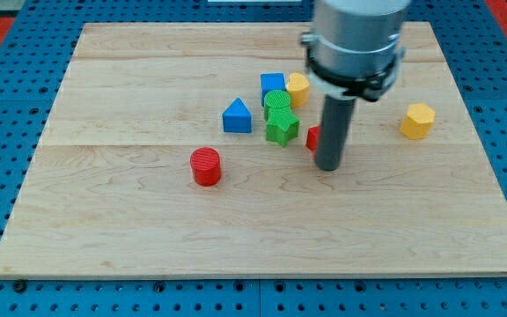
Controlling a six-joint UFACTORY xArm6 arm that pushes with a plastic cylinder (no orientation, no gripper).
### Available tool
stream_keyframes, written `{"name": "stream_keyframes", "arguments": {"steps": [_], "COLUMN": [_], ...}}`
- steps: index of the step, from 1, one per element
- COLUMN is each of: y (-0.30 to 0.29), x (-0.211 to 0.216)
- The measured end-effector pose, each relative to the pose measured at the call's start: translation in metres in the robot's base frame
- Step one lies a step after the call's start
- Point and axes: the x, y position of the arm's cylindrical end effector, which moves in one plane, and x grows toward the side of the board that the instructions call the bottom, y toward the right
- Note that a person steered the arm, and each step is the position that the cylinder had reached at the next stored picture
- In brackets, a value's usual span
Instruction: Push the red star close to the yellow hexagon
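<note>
Red star block (312, 137) sits mid-frame, mostly hidden behind my tip (327, 166), touching its left. Yellow hexagon block (418, 121) lies right, slightly up. No jaws, just a rod.

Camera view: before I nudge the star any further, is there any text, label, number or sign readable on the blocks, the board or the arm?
None: no readable text in this view.
Wooden board: plain wood grain.
Red star, mostly hidden behind my tip, and yellow hexagon: no marks visible.
Red cylinder, blue triangle, green star: ribbed surfaces only.
Arm housing: no label visible.
</note>
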Motion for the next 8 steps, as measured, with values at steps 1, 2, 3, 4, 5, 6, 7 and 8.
{"name": "stream_keyframes", "arguments": {"steps": [1,2,3,4,5,6,7,8], "y": [-0.034,-0.063,-0.037,-0.056,0.029,0.054,0.001,-0.008], "x": [0.036,0.024,0.007,-0.011,-0.014,-0.02,0.031,0.002]}}
